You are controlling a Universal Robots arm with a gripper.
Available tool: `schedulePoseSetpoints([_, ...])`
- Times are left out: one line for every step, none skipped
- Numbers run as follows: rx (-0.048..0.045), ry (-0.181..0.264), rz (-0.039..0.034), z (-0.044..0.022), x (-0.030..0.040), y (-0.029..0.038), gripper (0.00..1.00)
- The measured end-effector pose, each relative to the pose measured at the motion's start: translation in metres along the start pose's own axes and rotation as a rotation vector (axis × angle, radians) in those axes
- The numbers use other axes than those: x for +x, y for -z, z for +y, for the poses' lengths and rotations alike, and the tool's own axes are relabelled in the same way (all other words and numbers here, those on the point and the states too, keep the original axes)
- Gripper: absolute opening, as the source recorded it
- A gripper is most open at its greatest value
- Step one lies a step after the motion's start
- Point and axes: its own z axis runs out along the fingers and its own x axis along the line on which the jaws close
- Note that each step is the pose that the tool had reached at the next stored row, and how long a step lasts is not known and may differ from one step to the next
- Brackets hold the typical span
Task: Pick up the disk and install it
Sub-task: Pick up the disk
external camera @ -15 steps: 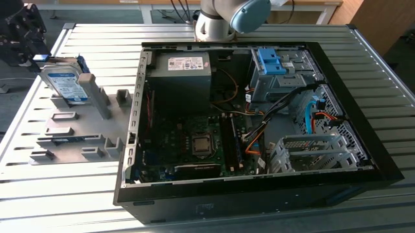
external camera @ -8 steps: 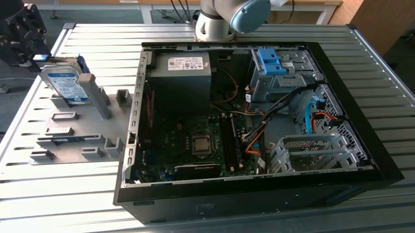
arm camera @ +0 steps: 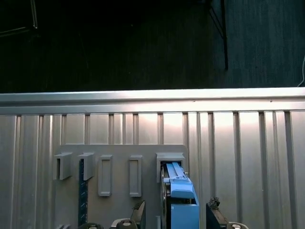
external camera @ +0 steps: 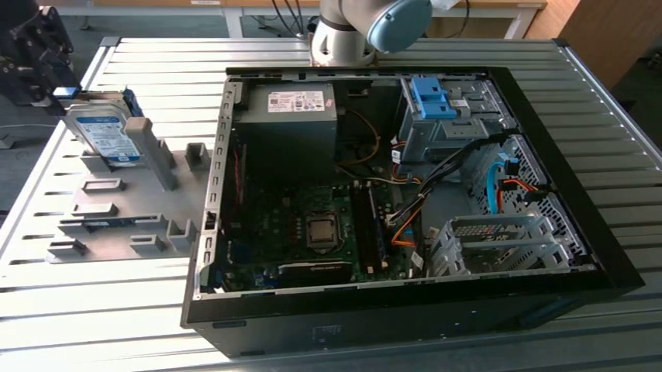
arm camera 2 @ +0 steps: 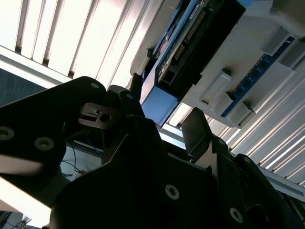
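Note:
The disk (external camera: 104, 133) is a silver drive with a white and blue label and blue rails. It stands on edge in a slot of the grey holder plate (external camera: 124, 225) at the exterior view's left. My gripper (external camera: 52, 77) hangs over the disk's far end. In the first wrist view the disk (arm camera: 178, 200) is edge-on with its blue rail up. My gripper (arm camera: 175, 213) is open and a dark fingertip (arm camera: 138, 211) stands on each side of the disk, apart from it. In the second wrist view the fingers (arm camera 2: 200, 131) flank the rail end of the disk (arm camera 2: 157, 102).
An open computer case (external camera: 621, 271) lies on the ribbed metal table, with a dark power supply box (external camera: 290, 116), a blue latch on a grey cage (external camera: 435, 101) and a white drive cage (external camera: 497, 240). The holder plate (arm camera: 119, 150) has several slots. The table edge (arm camera: 152, 98) runs just beyond the plate.

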Motion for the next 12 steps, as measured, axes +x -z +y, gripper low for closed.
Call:
schedulePoseSetpoints([-0.0001,0.001,0.0001,0.0001,-0.0004,-0.0004,0.60])
schedulePoseSetpoints([-0.0001,0.001,0.0001,0.0001,-0.0010,-0.0011,0.60])
schedulePoseSetpoints([-0.0003,0.001,0.0001,0.0001,-0.0018,-0.0018,0.60])
schedulePoseSetpoints([-0.0002,0.001,0.0001,0.0001,-0.0026,-0.0026,0.60])
schedulePoseSetpoints([-0.0002,0.001,0.0001,0.0001,-0.0032,-0.0036,0.60])
schedulePoseSetpoints([-0.0002,0.001,0.0000,0.0000,-0.0032,-0.0048,0.60])
schedulePoseSetpoints([-0.0002,0.001,0.0001,0.0000,-0.0032,-0.0061,0.60])
schedulePoseSetpoints([-0.0002,0.001,0.0001,0.0000,-0.0032,-0.0076,0.60])
schedulePoseSetpoints([-0.0002,0.001,0.0001,0.0000,-0.0032,-0.0091,0.60])
schedulePoseSetpoints([-0.0002,0.001,0.0001,0.0000,-0.0032,-0.0106,0.60])
schedulePoseSetpoints([-0.0004,0.001,0.0002,0.0000,-0.0032,-0.0118,0.59])
schedulePoseSetpoints([-0.0003,0.001,0.0001,0.0000,-0.0032,-0.0129,0.59])
